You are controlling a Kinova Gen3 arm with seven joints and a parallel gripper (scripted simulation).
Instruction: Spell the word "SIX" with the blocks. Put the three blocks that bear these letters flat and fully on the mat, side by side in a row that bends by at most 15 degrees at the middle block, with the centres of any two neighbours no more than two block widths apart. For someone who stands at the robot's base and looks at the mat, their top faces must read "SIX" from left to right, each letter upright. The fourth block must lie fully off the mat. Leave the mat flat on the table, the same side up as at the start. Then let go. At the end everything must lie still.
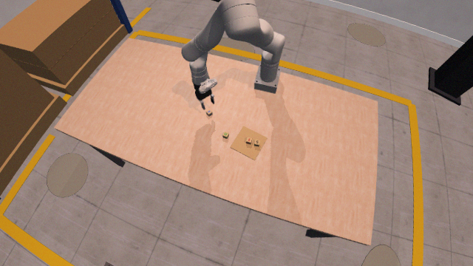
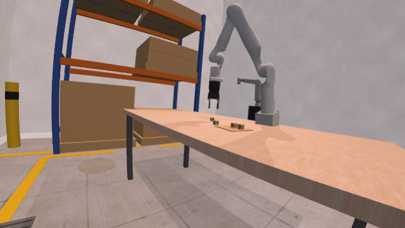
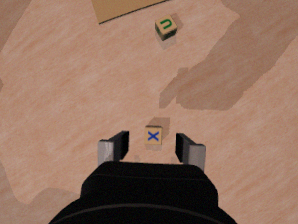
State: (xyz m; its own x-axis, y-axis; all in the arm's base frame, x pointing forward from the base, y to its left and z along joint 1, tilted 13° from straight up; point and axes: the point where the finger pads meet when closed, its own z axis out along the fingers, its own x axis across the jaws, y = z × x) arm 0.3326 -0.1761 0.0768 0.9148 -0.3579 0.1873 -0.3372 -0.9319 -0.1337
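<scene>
My gripper (image 1: 208,104) (image 2: 213,106) (image 3: 152,142) is open and points down above the block with the blue X (image 1: 209,113) (image 2: 212,119) (image 3: 153,135), which lies on the bare table. In the wrist view this block shows between the two fingers, which hang above it. The block with the green U (image 1: 225,135) (image 2: 216,122) (image 3: 166,26) lies on the table off the mat. The mat (image 1: 244,151) (image 2: 224,127) (image 3: 112,11) lies flat. On it stand the block with the red letter (image 1: 249,140) (image 2: 233,125) and, close beside it, the S block (image 1: 256,142) (image 2: 240,126).
The arm's base (image 1: 266,86) (image 2: 267,119) stands at the table's back edge. The U block lies between the X block and the mat. Shelving with boxes (image 2: 98,114) stands beyond the table. Shadows of the arm fall across the table.
</scene>
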